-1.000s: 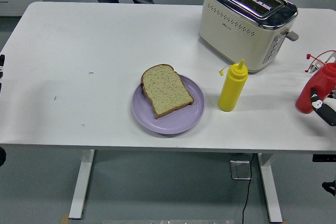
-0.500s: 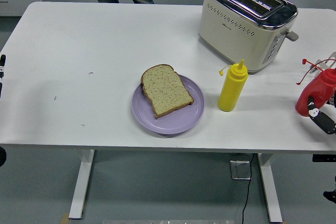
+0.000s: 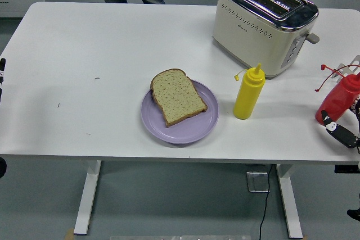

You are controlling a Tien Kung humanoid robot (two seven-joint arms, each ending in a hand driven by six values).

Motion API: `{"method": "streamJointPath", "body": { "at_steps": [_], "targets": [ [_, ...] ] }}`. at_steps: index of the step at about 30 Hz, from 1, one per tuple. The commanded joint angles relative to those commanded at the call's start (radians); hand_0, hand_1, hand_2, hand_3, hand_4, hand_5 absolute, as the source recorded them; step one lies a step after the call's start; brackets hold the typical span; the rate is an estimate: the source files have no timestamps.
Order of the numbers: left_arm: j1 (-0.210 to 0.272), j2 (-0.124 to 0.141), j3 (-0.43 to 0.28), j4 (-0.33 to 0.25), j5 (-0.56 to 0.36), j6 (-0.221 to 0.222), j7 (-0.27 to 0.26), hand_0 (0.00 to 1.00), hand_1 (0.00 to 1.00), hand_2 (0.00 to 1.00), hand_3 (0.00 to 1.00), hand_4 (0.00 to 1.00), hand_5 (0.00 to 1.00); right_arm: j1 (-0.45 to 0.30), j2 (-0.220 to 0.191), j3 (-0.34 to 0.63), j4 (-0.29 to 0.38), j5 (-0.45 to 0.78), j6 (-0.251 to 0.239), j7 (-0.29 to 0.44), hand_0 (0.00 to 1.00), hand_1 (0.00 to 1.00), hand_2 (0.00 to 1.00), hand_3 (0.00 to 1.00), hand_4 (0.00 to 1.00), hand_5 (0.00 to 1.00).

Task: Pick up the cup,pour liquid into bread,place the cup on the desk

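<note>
On my feed, the left robot hand barely shows at the 9 o'clock edge; I can't tell how its digits are set. On the white surface, a bread slice lies on a purple plate near centre. A yellow squeeze bottle stands just toward 3 o'clock of it, with a toaster at its 12. At the far 3 o'clock edge, a red squeeze bottle tilts, the right robot hand clamped around its base

Black robot hand, white fingertip patch, black dot marking
</note>
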Motion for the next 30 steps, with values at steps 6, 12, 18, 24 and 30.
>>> {"method": "streamJointPath", "body": {
  "at_steps": [6,12,18,24,30],
  "targets": [
    [-0.002,0.000,0.001,0.000,0.000,0.000,0.000,0.826,0.818,0.863,0.820,0.653,0.998,-0.006,0.000,0.015,0.022,0.008,0.001,0.006,0.915,0.862,0.976,0.998,0.798,0.151],
    [-0.003,0.001,-0.001,-0.001,0.000,0.000,0.000,0.826,0.818,0.863,0.820,0.654,0.998,-0.029,-0.002,0.040,0.075,0.005,0.005,0.003,0.927,0.876,0.988,0.998,0.808,0.158],
    [-0.005,0.002,-0.001,-0.001,-0.001,0.000,-0.001,0.826,0.818,0.863,0.819,0.653,0.998,-0.067,0.001,0.075,0.136,-0.006,0.020,-0.010,0.951,0.892,0.998,0.998,0.817,0.163],
    [-0.007,0.003,0.000,-0.001,-0.001,0.000,-0.001,0.825,0.818,0.862,0.819,0.652,0.998,-0.106,0.002,0.108,0.189,-0.025,0.036,-0.025,0.958,0.900,0.998,0.998,0.821,0.165],
    [-0.008,0.005,0.001,-0.002,0.000,0.000,-0.001,0.825,0.818,0.863,0.820,0.652,0.998,-0.177,0.005,0.155,0.303,-0.033,0.040,-0.030,0.957,0.901,0.998,0.998,0.821,0.165]
  ]
}}
